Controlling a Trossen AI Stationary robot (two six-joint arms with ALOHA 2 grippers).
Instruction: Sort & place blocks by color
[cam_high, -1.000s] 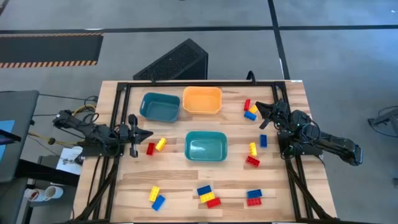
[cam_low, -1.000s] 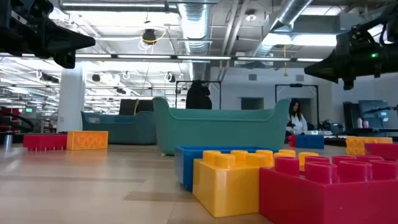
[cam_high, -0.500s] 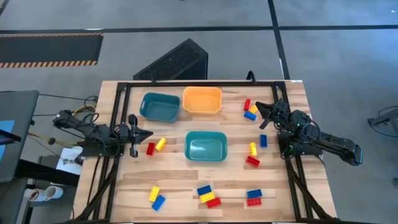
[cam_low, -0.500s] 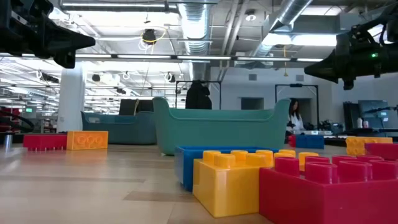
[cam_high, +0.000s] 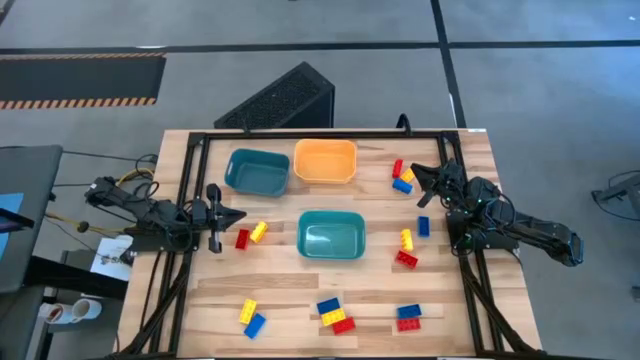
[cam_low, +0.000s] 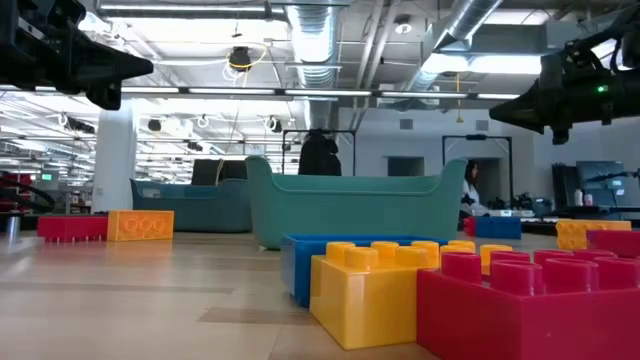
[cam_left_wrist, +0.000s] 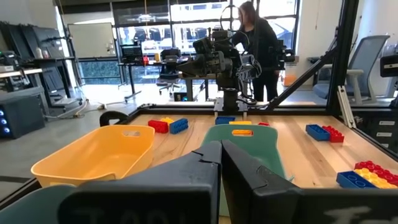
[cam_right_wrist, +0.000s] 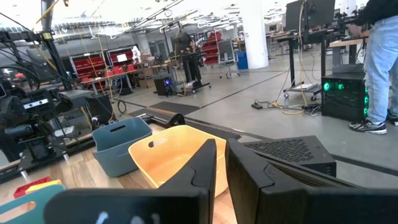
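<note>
Fifteen-odd blocks (cam_high: 405, 240) scattered around three trays (cam_high: 331, 236).

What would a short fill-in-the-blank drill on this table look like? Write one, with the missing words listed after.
1. The table holds two teal trays and one ____ tray.
2. All three trays hold ____ blocks.
3. Beside the left gripper lie a yellow block and a ____ block.
4. The right gripper hangs with its fingers ____.

Missing words: orange; no; red; slightly open
</note>
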